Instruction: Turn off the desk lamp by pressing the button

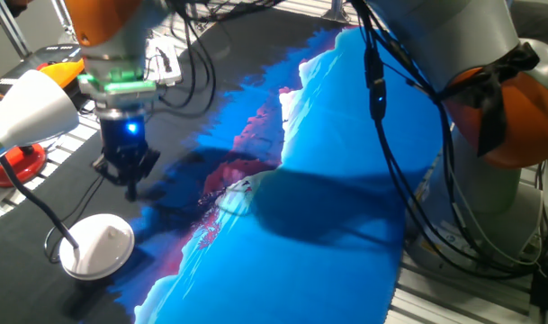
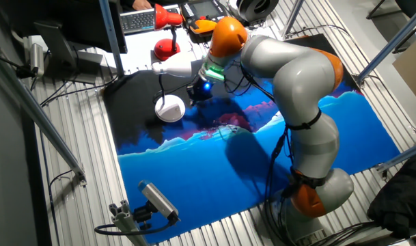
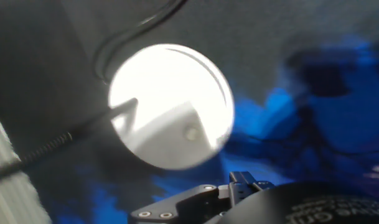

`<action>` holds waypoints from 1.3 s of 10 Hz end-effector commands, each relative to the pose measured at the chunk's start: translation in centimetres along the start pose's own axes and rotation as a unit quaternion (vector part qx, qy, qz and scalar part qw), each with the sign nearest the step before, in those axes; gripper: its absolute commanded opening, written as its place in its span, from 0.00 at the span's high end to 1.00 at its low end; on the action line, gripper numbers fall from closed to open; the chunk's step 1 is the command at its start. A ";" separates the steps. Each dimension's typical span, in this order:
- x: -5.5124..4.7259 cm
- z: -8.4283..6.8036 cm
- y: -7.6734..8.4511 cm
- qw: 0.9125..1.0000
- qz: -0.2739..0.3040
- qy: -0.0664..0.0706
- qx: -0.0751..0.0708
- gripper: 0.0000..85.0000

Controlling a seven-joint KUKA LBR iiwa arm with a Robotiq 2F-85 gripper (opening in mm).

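Observation:
The desk lamp has a white cone shade (image 1: 26,112), a thin black neck (image 1: 35,202) and a round white dome base (image 1: 98,245) on the dark part of the mat. The gripper (image 1: 130,184) hangs above the mat, just right of and behind the base, touching nothing. The other fixed view shows the base (image 2: 170,109), the shade (image 2: 175,67) and the gripper (image 2: 197,96) beside them. In the hand view the base (image 3: 170,106) is brightly lit, with the small greyish button (image 3: 191,133) on its lower right. The fingertips' gap does not show.
A red lamp (image 1: 17,162) stands behind the white one, seen also in the other fixed view (image 2: 165,34). A blue and black printed mat (image 1: 327,225) covers the table. Cables (image 1: 381,108) hang from the arm. A keyboard (image 2: 136,20) lies at the back.

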State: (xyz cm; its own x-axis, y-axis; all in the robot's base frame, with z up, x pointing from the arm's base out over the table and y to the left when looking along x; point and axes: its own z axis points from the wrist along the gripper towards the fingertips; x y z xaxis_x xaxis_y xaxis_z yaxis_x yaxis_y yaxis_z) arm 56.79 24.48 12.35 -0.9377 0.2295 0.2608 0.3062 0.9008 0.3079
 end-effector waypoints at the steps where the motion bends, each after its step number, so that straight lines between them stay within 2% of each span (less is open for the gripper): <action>1: 0.2 -0.4 -1.0 1.000 -0.012 -0.001 0.011 1.00; 3: 0.1 -1.5 -2.6 0.998 -0.045 -0.005 0.049 1.00; 4: 0.1 -2.3 -3.5 0.994 -0.072 -0.013 0.086 1.00; 5: 0.0 -3.1 -4.3 0.989 -0.096 -0.023 0.114 1.00; 6: -0.1 -3.7 -5.1 0.985 -0.111 -0.028 0.129 1.00; 7: -0.2 -4.0 -6.0 0.984 -0.121 -0.032 0.129 1.00; 9: -0.1 -3.7 -7.5 0.981 -0.136 -0.046 0.135 1.00; 10: -0.2 -3.5 -7.0 0.987 -0.113 -0.039 0.109 1.00; 11: -0.3 -3.4 -6.9 0.988 -0.104 -0.040 0.109 1.00; 13: -0.3 -3.4 -6.9 0.985 -0.087 -0.046 0.141 1.00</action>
State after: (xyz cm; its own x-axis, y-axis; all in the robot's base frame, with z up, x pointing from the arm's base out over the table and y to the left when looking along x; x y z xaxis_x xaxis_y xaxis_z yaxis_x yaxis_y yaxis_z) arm 55.47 16.96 13.27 -0.9874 0.0796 0.1370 0.0903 0.9932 0.0736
